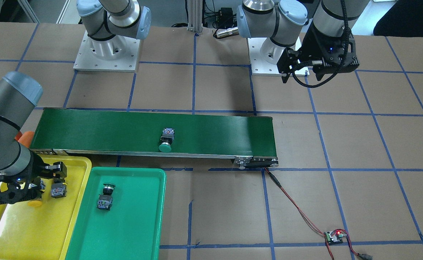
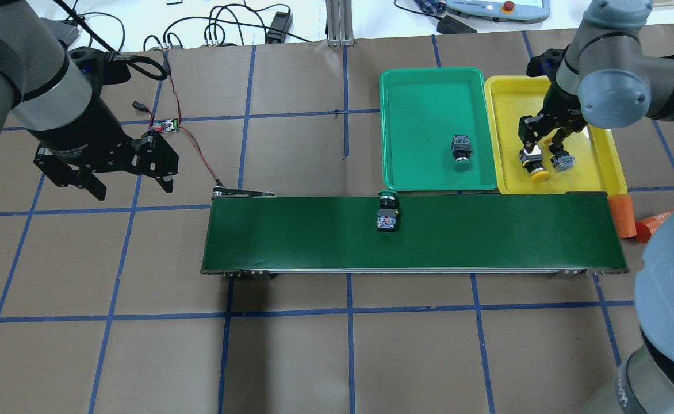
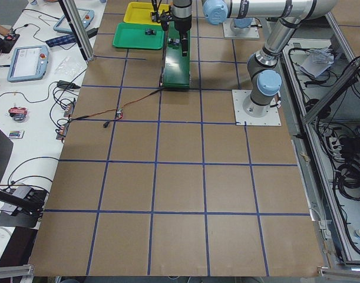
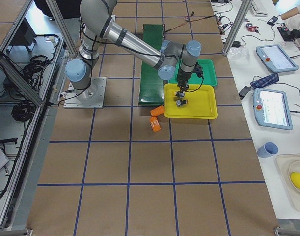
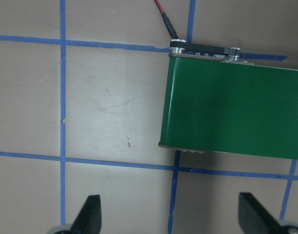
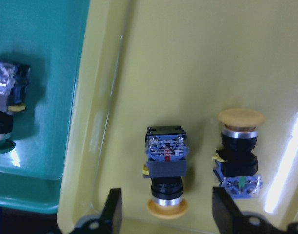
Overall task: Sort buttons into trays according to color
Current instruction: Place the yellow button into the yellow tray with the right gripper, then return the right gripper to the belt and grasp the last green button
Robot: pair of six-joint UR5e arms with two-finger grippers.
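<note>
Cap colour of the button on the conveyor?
Green cap on that button; it shows best in the exterior front-facing view.

Smooth moulded plastic, the glossy yellow tray (image 6: 197, 58) and glossy green tray (image 2: 423, 115) catch the lights. The yellow-capped buttons (image 6: 167, 168) pair matt black plastic bodies with bright metal collars. Matt black fingers (image 6: 113, 214) on the right gripper (image 6: 167, 214) look plastic. The matt dark-green conveyor belt (image 2: 486, 230), edged in bare metal, sits on a table (image 2: 314, 356) of matt brown paper crossed with blue tape (image 2: 141, 318).
</note>
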